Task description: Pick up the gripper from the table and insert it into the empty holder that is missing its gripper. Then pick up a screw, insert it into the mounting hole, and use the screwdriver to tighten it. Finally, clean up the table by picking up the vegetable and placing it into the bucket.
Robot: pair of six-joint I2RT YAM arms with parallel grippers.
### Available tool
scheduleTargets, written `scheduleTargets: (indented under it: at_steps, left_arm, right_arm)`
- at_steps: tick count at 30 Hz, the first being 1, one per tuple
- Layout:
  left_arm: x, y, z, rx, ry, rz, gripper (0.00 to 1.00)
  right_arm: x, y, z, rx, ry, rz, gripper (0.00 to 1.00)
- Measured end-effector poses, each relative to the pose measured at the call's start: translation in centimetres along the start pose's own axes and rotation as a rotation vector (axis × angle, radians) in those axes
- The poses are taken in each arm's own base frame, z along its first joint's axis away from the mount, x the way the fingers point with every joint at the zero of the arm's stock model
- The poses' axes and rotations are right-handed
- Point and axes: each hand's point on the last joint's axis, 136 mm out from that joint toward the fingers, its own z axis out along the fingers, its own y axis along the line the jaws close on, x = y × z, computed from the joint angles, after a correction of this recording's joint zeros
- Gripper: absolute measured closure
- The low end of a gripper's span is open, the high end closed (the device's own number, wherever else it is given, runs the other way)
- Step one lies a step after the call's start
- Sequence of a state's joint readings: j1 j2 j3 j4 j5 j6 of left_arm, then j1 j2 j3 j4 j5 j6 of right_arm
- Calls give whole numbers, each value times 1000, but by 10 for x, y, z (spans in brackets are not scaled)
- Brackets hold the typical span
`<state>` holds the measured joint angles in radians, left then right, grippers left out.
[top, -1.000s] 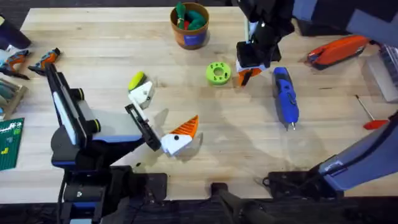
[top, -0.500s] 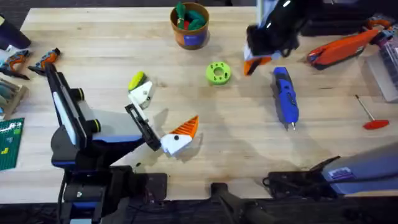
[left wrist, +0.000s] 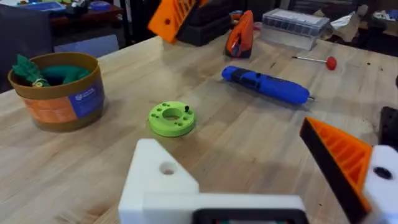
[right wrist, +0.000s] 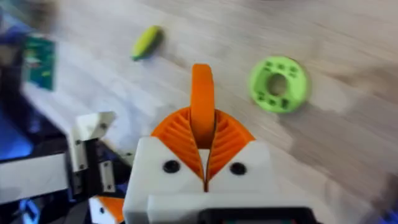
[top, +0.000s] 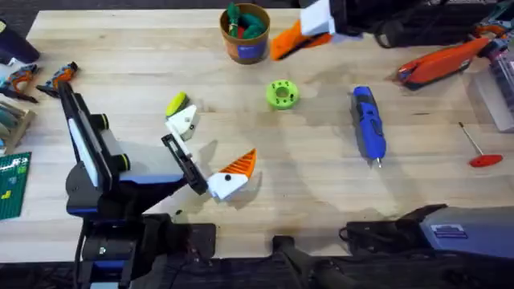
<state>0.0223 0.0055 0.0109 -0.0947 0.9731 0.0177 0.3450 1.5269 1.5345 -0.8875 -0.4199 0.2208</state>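
Right gripper [right wrist: 203, 140]: fingers clamped on the gripper [right wrist: 202, 102], raised beside the bucket [top: 245, 34].
Left gripper [top: 210, 164]: spread wide, holder [top: 184, 120] bare.

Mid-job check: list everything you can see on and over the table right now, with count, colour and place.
the bucket: one, orange-brown, far edge of the table, green items inside
green disc: one, lime, near the bucket
the screwdriver: one, blue, lying right of the disc
the vegetable: one, yellow-green, on the table beside the holder
red-handled rod: one, right edge
orange and black object: one, far right
the gripper: one, orange, clamped in the right gripper, in the air near the bucket
the holder: one, white, bare, on the left arm
left gripper: open, well above the table
right gripper: shut on the gripper
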Motion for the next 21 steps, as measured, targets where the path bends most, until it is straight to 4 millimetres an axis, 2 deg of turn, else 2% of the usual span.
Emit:
scheduleTargets:
  at_steps: [2,7,12,14,15,21]
  left_arm:
    - [0,0,0,0,0,0,15]
    - [0,0,0,0,0,0,15]
    - [0,0,0,0,0,0,15]
    - [0,0,0,0,0,0,14]
    - [0,0,0,0,0,0,14]
    - [0,0,0,0,0,0,15]
  right_arm:
    - [2,9,10,-107,-2,-9,987]
    - [20,15,35,-312,20,12,987]
    - [28,27,51,-510,-15,20,987]
    - [26,34,52,-595,-53,3,987]
    - [25,43,49,-710,-106,-17,988]
    - [36,55,37,-864,-125,10,988]
